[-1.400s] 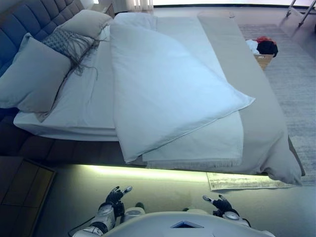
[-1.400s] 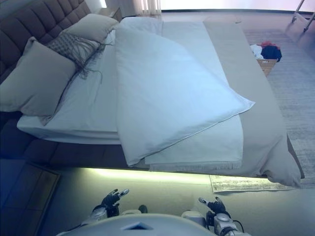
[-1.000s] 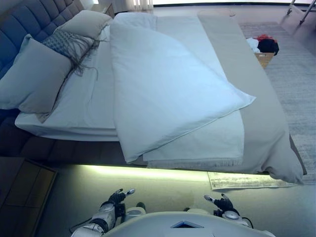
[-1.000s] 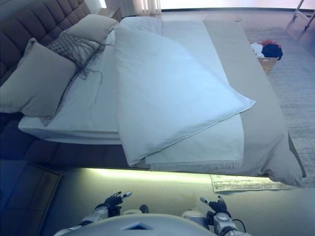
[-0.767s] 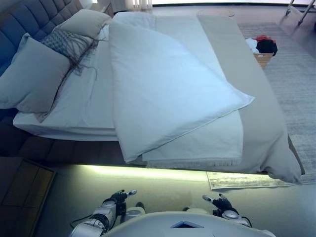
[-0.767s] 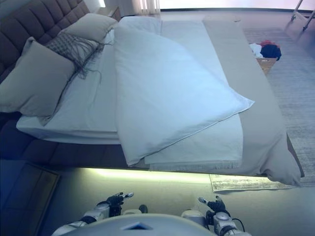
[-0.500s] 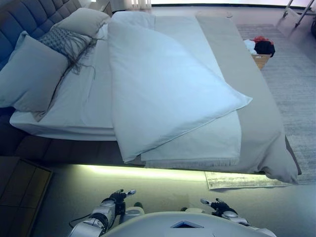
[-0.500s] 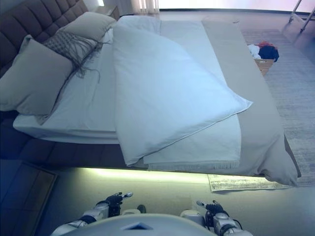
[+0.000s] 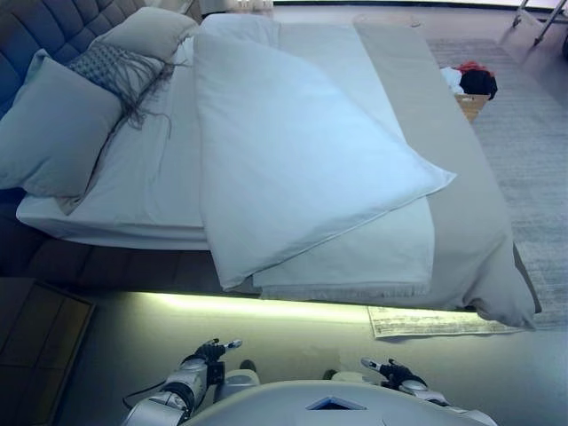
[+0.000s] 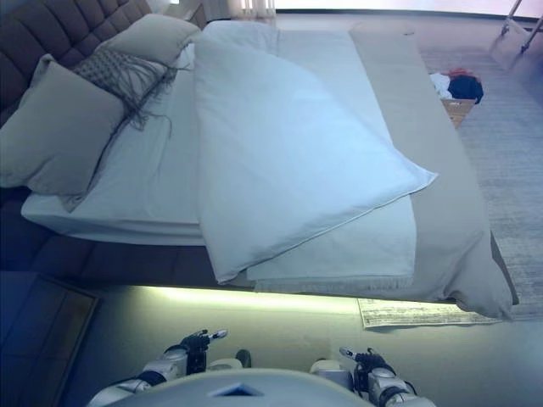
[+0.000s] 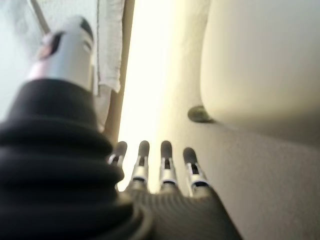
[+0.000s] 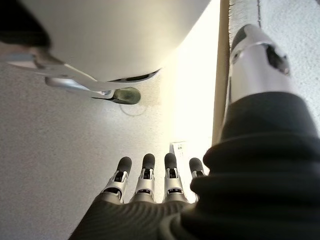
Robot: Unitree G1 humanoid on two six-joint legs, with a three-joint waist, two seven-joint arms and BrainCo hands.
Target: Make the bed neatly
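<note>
Duvet unchanged since earlier frames, folded diagonally, corner at 3 o'clock; unmade. Left hand, right hand: relaxed, empty, at 6 o'clock.

The wide bed under its pale folded duvet is viewed from above by both head cameras, set slightly apart (nearly the same scene is shared). The beige carpeted floor is seen very closely along each wrist's hand.
</note>
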